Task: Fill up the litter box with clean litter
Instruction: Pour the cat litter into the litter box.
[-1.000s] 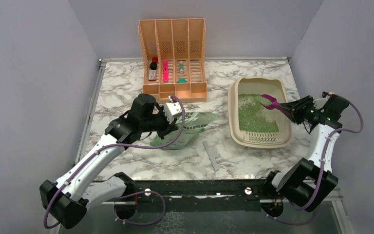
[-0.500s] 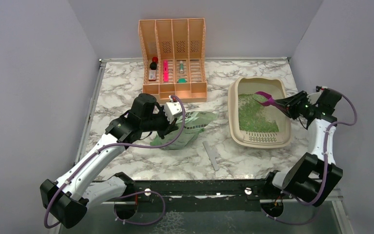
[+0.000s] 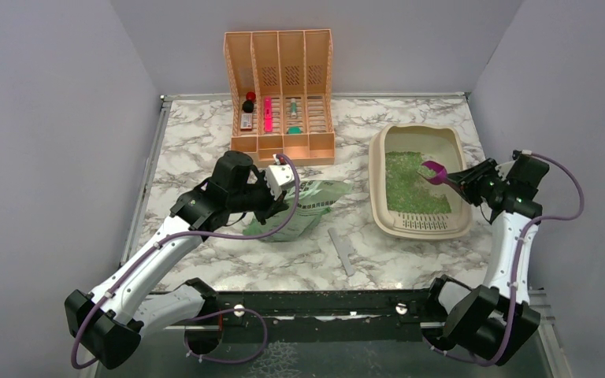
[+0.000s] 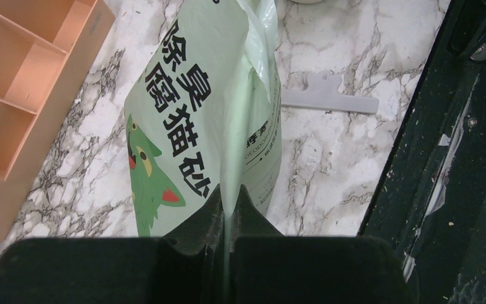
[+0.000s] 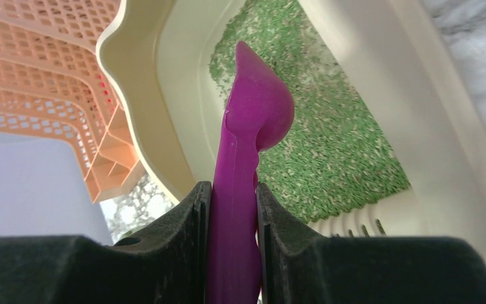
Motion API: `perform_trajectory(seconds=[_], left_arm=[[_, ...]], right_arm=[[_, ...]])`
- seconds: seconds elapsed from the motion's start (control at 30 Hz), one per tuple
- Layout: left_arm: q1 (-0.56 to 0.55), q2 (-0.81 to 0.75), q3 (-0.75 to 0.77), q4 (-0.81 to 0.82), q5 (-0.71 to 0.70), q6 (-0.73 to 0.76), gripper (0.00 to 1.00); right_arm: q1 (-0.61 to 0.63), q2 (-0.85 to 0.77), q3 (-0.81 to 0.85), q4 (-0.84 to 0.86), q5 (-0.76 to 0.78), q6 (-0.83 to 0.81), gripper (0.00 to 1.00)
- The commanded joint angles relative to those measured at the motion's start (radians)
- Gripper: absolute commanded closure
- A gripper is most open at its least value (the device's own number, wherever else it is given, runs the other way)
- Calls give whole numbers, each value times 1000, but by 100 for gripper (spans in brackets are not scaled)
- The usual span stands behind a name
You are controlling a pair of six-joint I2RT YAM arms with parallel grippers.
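Right gripper (image 3: 457, 179) is clamped on the handle of the purple scoop (image 3: 435, 168). The scoop's long axis runs left from the fingers across the box's right rim, bowl over the green litter (image 3: 406, 189) in the beige litter box (image 3: 421, 135) at the table's right side. The bag (image 4: 209, 114) lies well left of the box, its top edge pinched in the closed left gripper (image 4: 231, 202), so I'd guess the nearer right arm does any spreading.
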Motion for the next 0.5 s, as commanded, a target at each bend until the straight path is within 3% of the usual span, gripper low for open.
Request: perform_trajectory(seconds=[0.0, 0.17, 0.47], left_arm=[[-6, -37, 26, 70, 81, -4, 100], [-6, -34, 23, 62, 92, 9, 100], [-6, -51, 6, 64, 99, 11, 100]], right_arm=[[-12, -98, 18, -118, 161, -48, 99], [-14, -175, 70, -249, 268, -78, 99], [-14, -233, 149, -362, 316, -137, 99]])
